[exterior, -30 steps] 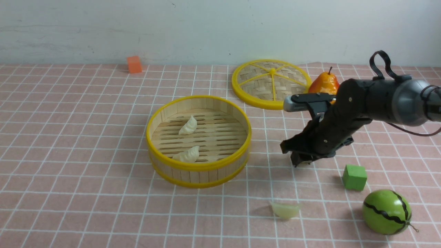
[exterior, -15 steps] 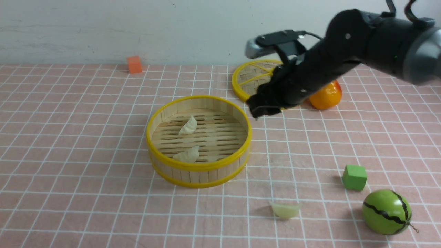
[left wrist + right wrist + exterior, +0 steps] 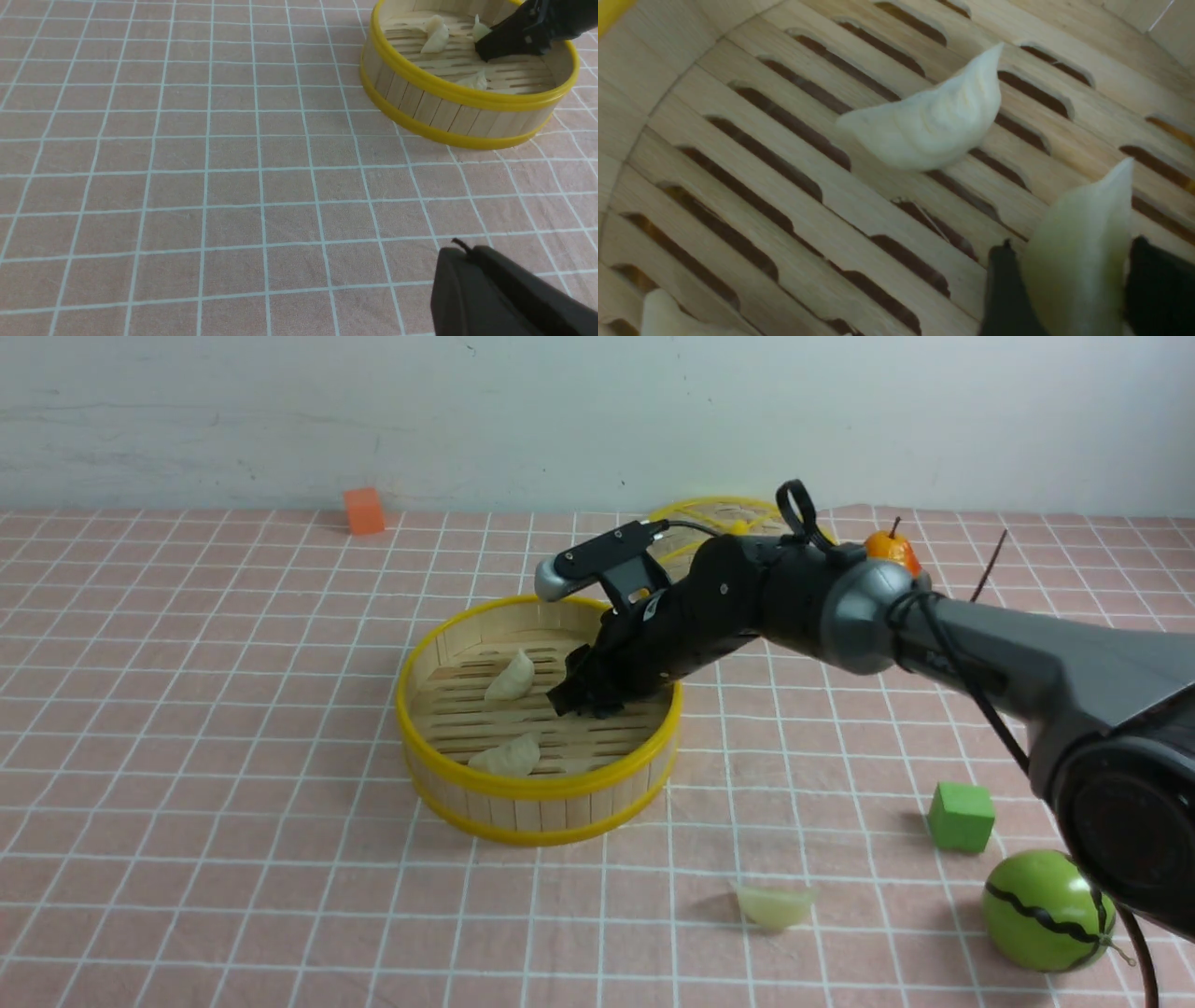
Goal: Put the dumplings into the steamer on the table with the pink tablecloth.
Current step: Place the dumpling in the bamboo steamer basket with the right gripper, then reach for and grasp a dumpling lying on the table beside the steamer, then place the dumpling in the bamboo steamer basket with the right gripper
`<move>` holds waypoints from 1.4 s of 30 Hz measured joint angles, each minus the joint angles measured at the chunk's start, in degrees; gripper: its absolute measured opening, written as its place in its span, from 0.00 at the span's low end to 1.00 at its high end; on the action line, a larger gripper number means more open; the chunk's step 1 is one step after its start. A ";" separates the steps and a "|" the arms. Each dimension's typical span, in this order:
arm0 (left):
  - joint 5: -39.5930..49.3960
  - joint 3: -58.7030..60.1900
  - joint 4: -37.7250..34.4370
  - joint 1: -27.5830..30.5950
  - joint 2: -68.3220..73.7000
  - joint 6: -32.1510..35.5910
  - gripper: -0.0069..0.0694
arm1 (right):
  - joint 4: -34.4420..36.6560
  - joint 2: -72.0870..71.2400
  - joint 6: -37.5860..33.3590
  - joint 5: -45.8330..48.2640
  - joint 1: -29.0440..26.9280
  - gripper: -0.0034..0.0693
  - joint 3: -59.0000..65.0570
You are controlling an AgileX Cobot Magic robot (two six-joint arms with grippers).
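The round bamboo steamer [image 3: 537, 791] stands mid-table on the pink tablecloth [image 3: 233, 728]. Two cream-white dumplings [image 3: 511, 677] [image 3: 509, 758] lie on its slatted floor [image 3: 738, 140]. My right gripper [image 3: 579, 700] reaches down inside the steamer. A pale green dumpling [image 3: 1083, 210] stands between its parted fingers [image 3: 1004, 289], with a thin gap on one side. The right wrist view shows a white dumpling [image 3: 934, 126] just beyond it. Another green dumpling [image 3: 773, 905] lies on the cloth near the front. My left gripper [image 3: 460, 249] hovers shut and empty, apart from the steamer [image 3: 467, 95].
The flat woven lid [image 3: 719, 518] and an orange pear [image 3: 892, 549] sit behind my right arm. A green cube [image 3: 962, 817] and a striped green melon ball [image 3: 1047, 910] are at the front right. An orange cube [image 3: 363, 511] sits far back left.
My right arm rose from the cloth to the right of the steamer, swung left and came down inside it with the green dumpling. Its fingers have spread. The left arm stayed still.
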 joint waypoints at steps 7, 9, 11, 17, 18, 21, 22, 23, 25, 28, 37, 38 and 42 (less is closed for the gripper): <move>-0.06 0.00 0.00 0.00 0.00 0.00 0.07 | -4.95 -12.14 0.00 17.80 0.00 0.96 -3.01; -0.06 0.00 0.00 0.00 0.00 0.00 0.07 | -8.08 -16.69 0.84 24.40 0.00 0.94 -3.77; -0.06 0.00 0.00 0.00 0.00 0.00 0.07 | -11.13 -19.70 1.74 30.78 0.00 0.89 -4.16; -0.06 0.00 0.00 0.00 0.00 0.00 0.07 | -13.82 -18.90 5.05 40.14 -0.04 0.75 6.47; -0.06 0.00 0.00 0.00 0.00 0.00 0.07 | -13.67 -18.09 4.96 40.26 0.03 0.74 9.46; -0.06 0.00 -0.04 0.00 0.00 0.00 0.07 | -13.49 -16.75 2.49 39.89 0.28 0.72 16.99; -0.06 0.00 -0.04 0.00 0.00 0.00 0.07 | -13.49 -16.69 1.61 38.99 0.28 0.72 18.96; -0.06 0.00 -0.04 0.00 0.00 0.00 0.07 | -13.49 -16.69 0.22 36.73 0.30 0.72 20.59; -0.06 0.00 -0.04 0.00 0.00 0.00 0.07 | -13.49 -16.64 -1.54 32.80 0.30 0.71 22.94; -0.06 0.00 -0.04 0.00 0.00 0.00 0.07 | -13.36 -16.10 -3.00 29.99 0.30 0.69 24.65; -0.06 0.00 -0.04 0.00 0.00 0.00 0.07 | -13.45 -14.51 -5.52 31.24 0.34 0.42 24.27; -0.06 0.00 -0.04 0.00 0.00 0.00 0.07 | -13.32 -14.46 -5.52 33.19 0.34 0.41 23.24; -0.06 0.00 0.32 0.00 0.00 0.00 0.07 | -10.51 -15.31 -5.56 39.39 0.34 0.41 14.20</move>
